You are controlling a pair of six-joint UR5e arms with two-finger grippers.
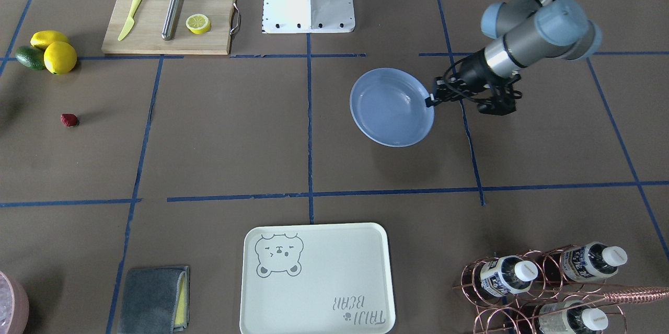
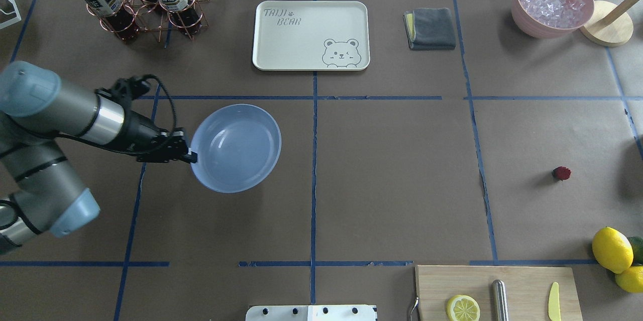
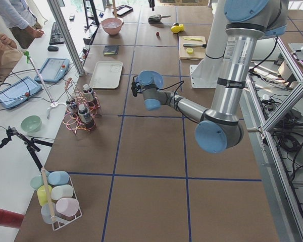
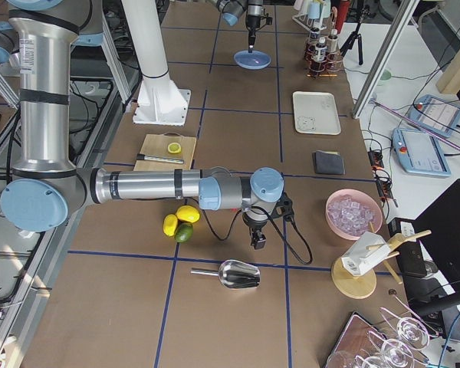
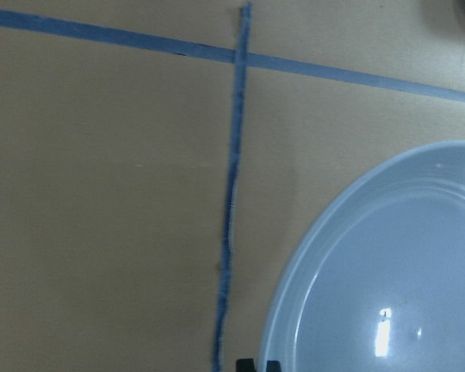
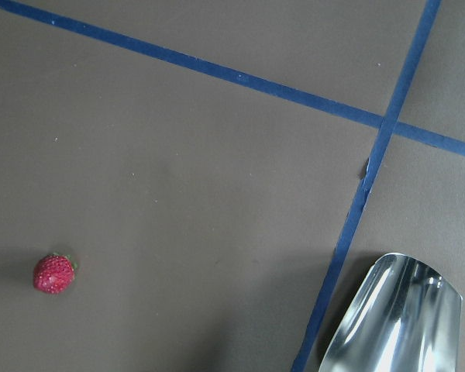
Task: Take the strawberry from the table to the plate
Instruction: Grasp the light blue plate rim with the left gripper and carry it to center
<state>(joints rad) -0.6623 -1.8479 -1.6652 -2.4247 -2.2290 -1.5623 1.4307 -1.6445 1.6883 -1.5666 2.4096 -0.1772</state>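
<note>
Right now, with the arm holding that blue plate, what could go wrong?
The left gripper pinches the plate only at its rim, so it might tip or slip. The strawberry is tiny, rounded and far across the table; it could roll when pinched or drop on the way.

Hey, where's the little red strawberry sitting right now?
In the overhead view the small dark-red strawberry lies on the right side of the brown paper-covered table, just beyond the yellow lemons, far from the round pale blue plate.
</note>
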